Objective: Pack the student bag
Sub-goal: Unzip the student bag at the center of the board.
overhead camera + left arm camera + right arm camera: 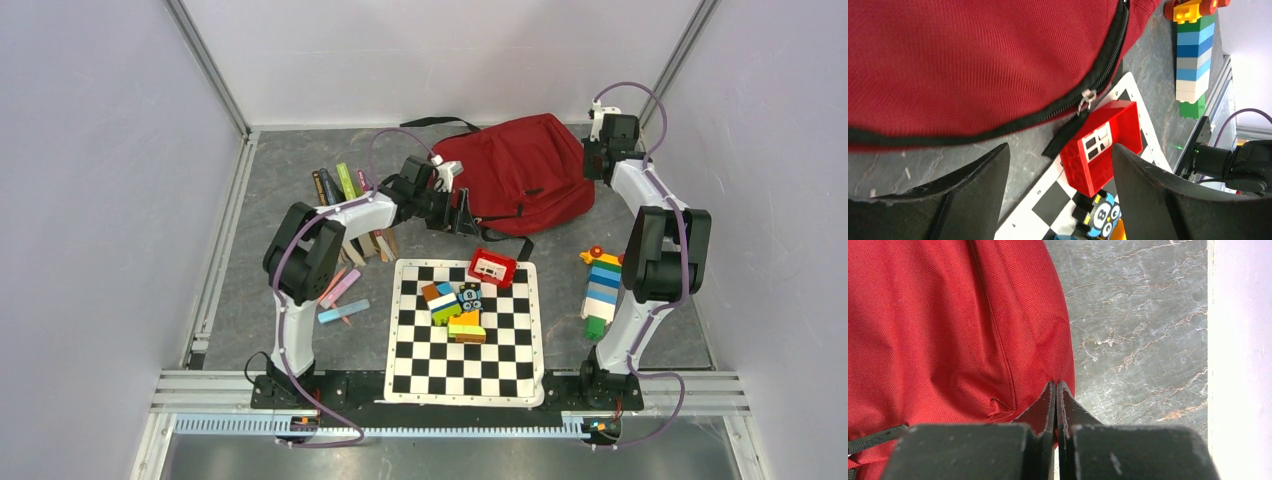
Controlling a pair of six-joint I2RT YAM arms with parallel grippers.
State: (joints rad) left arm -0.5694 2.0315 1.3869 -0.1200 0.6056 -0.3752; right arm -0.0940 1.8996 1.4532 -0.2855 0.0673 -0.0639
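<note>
Left gripper (1059, 150) stands spread just below the zipper pull (1087, 98). Right gripper (1055, 386) is pressed together at the edge of the red backpack (520, 165), which lies upper centre in the overhead view. Its cloth looks soft and limp, so it is probably best taken by that pull.

The right gripper (1056, 386) has its two dark fingers pressed flat together, tips meeting right at the rounded edge of the student bag (938, 330). Whether any fabric is caught between them cannot be told. Red cloth fills everything left of the fingers, with a seam running down it and a black strap (873, 438) at the lower left. Grey marbled table (1138, 330) lies to the right, with a pale wall (1240, 340) beyond it.
</note>
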